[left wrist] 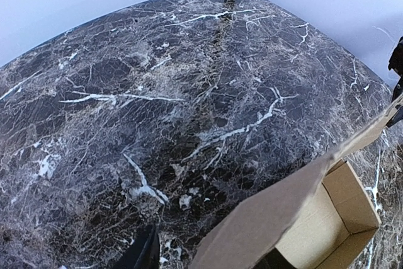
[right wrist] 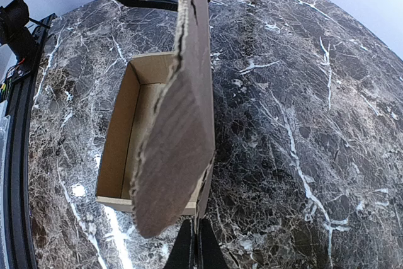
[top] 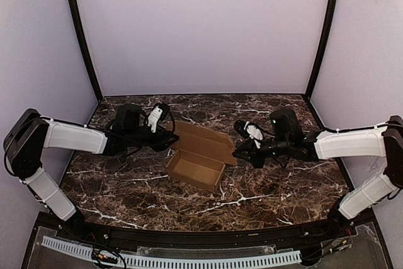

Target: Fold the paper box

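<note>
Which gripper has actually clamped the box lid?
The right gripper, shut on a lid corner of the paper box; the left gripper shows a finger clear of the cardboard.

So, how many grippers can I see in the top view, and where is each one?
2. The left gripper is at the left end of the raised lid of the paper box; the right gripper is at the lid's right end. No other is in view.

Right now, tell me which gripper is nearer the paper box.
Right. The right gripper is shut on the right edge of the raised lid of the paper box. The left gripper sits at the lid's left end, jaws open around it, contact unclear.
</note>
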Available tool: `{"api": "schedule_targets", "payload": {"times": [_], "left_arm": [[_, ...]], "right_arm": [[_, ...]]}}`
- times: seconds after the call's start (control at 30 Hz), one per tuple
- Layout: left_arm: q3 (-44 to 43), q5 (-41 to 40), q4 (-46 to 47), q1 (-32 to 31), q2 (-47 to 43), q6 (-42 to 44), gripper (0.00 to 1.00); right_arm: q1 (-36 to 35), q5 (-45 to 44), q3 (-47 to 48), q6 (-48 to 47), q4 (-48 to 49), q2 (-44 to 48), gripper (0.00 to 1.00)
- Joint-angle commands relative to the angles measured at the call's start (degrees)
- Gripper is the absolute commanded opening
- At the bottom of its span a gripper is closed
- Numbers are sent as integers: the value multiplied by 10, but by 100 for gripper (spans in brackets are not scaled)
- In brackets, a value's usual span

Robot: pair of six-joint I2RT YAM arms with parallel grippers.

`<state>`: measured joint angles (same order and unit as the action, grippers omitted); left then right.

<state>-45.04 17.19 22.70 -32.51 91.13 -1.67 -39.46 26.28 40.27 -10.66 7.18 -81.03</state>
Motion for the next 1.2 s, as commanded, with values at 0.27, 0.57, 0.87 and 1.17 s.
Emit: {"api": "schedule_targets", "payload": {"times": [0.27,0.57,0.87,1.17], "left_arm": [[11,-7,-57,3,-46,28,34],[10,-4,-68,3,-46,31,19],[12,-6,-77,3,-44,33,8],[37,5,-64,3,-62,11,0]], "right_arm": [[3,-7,-1,-3,-4,8,0],[3,-7,3,-2,-7,8,0],[3,-10,7,1,-9,9,0],[-7,-39,5,48,18,12,0]]}}
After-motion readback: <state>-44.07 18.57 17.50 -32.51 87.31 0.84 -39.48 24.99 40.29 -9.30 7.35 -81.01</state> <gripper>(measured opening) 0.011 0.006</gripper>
